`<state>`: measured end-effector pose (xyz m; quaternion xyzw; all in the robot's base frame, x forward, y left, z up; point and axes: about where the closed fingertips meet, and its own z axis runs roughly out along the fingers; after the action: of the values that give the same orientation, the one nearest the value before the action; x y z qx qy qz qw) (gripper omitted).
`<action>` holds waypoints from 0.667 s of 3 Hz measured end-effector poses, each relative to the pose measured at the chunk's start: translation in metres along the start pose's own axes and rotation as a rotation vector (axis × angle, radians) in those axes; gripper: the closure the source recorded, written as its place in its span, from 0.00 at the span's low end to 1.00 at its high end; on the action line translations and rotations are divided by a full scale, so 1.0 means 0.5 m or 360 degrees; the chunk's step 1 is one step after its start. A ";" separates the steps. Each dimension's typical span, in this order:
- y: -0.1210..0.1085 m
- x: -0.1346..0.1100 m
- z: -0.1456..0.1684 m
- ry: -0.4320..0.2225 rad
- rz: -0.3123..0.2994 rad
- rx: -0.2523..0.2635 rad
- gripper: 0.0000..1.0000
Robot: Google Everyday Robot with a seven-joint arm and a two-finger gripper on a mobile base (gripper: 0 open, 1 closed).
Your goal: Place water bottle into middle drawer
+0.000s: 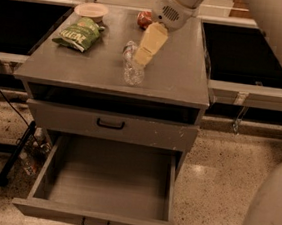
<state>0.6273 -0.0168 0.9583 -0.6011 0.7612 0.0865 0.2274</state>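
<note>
The gripper (142,59) is hanging over the far end of the bottle (133,71), which is lying front-to-back on the worktop (177,75), slightly to its left. I cannot tell whether the gripper is open or closed.

Dim and warm-toned throughout, lit from overhead. Brightest on the cream pincer (141,59), well over the grey surface (177,78) and above the water bottle (131,74). Soft, even sheen across the surface, with small glints on the bottle's clear plastic. Short, faint shadow beside the bottle. Near-black shade in the slot under the top and in the bays to either side. Inside of the open middle drawer (95,214) in flat shade, darker toward the back. Faint pale reflection on the speckled floor (220,168). Washed-out, featureless arm (280,33) at the right edge.
</note>
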 end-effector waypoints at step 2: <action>-0.052 -0.034 0.097 -0.0006 0.0069 -0.0103 0.00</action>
<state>0.6670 0.0109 0.9271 -0.5915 0.7703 0.1172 0.2072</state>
